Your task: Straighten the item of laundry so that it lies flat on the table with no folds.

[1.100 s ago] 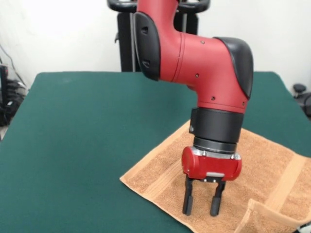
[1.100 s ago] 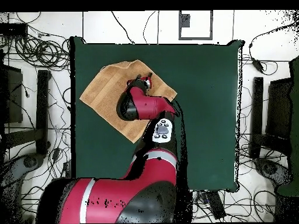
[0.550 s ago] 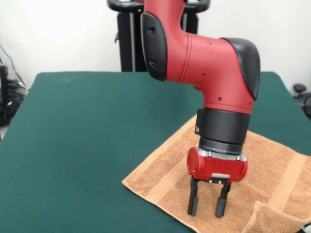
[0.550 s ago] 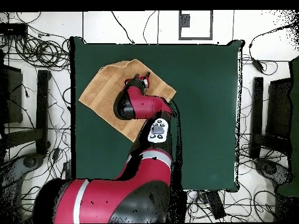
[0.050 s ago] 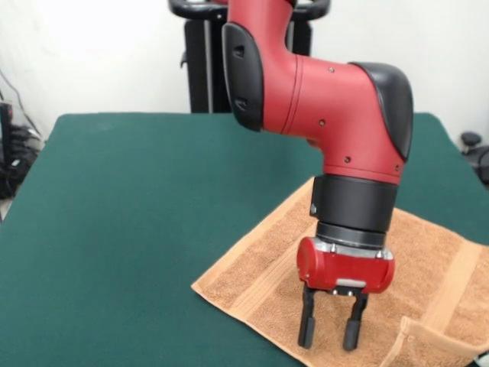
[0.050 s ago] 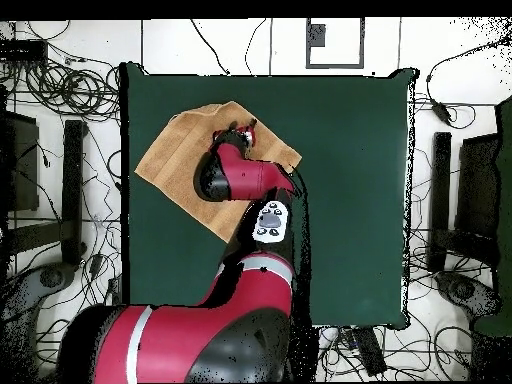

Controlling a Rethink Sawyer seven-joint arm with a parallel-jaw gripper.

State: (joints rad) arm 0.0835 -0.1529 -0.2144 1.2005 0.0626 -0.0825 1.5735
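Snagging is the main risk: the gripper [image 5: 331, 331], its two black fingers parted and holding nothing, hangs just above the towel [image 5: 428, 252]. Descending at an angle, it could bunch the loose terry cloth. The orange-tan rectangle lies toward four o'clock on the felt-like green table [image 5: 137, 199], one corner folded over.

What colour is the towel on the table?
Orange-tan, with woven stripe bands; the towel shows best in the front view.
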